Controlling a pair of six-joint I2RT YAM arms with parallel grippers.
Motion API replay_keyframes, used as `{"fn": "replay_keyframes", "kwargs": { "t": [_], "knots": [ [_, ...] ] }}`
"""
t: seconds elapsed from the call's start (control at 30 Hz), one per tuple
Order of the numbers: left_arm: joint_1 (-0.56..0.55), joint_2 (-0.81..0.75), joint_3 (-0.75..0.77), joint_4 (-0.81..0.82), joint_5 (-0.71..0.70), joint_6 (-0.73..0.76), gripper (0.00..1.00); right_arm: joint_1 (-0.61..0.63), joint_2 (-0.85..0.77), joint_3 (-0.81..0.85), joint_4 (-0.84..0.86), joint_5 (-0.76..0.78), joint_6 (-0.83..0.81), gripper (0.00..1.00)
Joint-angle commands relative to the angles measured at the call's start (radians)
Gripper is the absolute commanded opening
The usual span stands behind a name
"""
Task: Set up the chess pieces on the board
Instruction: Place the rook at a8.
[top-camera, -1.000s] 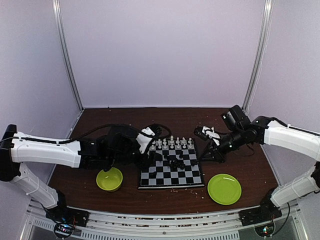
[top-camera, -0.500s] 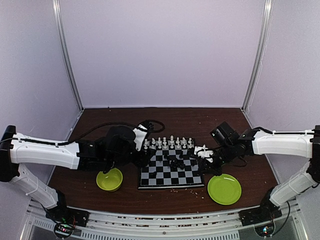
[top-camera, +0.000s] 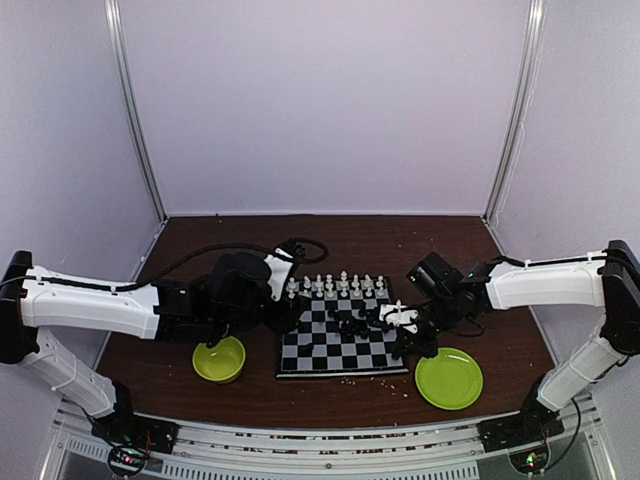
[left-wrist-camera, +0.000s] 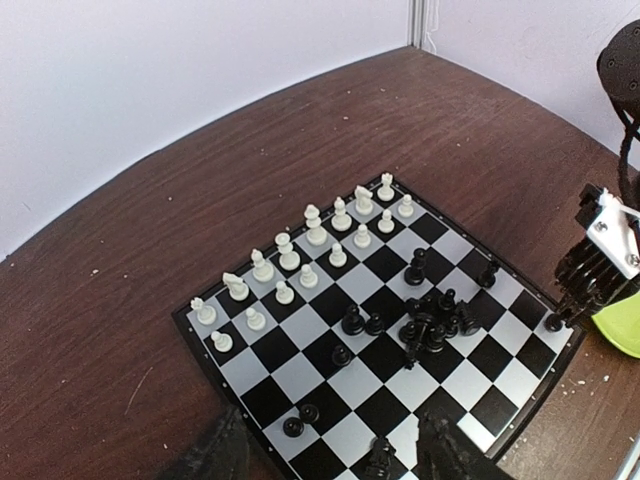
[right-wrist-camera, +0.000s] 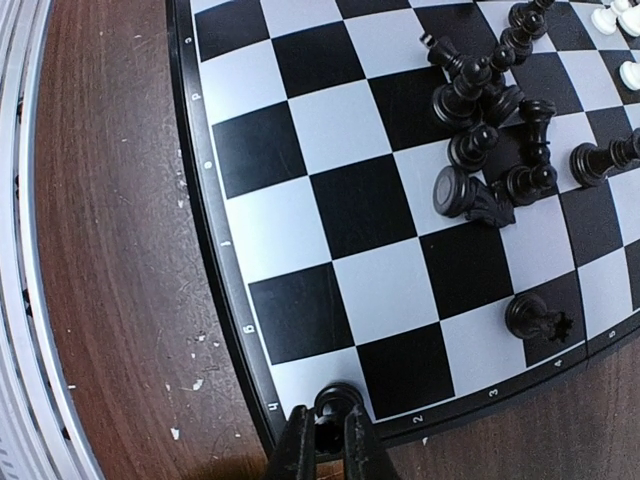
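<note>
Green bowl (top-camera: 219, 358) sat on the table just left of the board (top-camera: 343, 340); I couldn't tell whether it held anything. Left gripper (left-wrist-camera: 330, 420) hung over the board's left near side with its fingers (left-wrist-camera: 215, 455) spread wide and nothing between them.

White pieces (left-wrist-camera: 300, 250) stood upright in two rows along the far edge, so that side looked done. Black pieces (left-wrist-camera: 432, 322) were mostly a jumbled heap around mid-board, several tipped over, with a few loose ones standing on squares nearby and a couple at the near left.

Right gripper (right-wrist-camera: 328, 440) was down at the board's right edge, by the near right corner. Its fingers (right-wrist-camera: 296, 445) were pressed together, pinching one small black piece (right-wrist-camera: 338, 393). That piece was upright, long axis vertical, its base at or just above the edge square. Contact with the board couldn't be confirmed.

Key relation: the held piece sat straight between the right fingertips, so release probably needs only an opening and a lift up, no sideways shift. The heap lay left of the right fingers, toward the centre, roughly between both arms. The left gripper, already spread above the board, looked about as well placed for it as the right.

Green plate (top-camera: 449, 378) lay just off the near right corner, close under the right arm.
</note>
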Motion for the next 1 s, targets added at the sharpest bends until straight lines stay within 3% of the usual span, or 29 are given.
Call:
{"fn": "replay_keyframes", "kwargs": {
  "t": [0.0, 0.77, 0.97],
  "knots": [
    [-0.002, 0.005, -0.016, 0.063, -0.017, -0.011, 0.59, 0.011, 0.01, 0.036, -0.014, 0.018, -0.006, 0.05],
    [-0.002, 0.054, 0.004, 0.067, -0.011, -0.011, 0.59, 0.018, 0.036, 0.05, -0.049, -0.003, -0.019, 0.08],
    [-0.002, 0.057, 0.013, 0.055, -0.009, -0.006, 0.59, 0.018, 0.019, 0.054, -0.051, -0.006, 0.0, 0.19]
  ]
}}
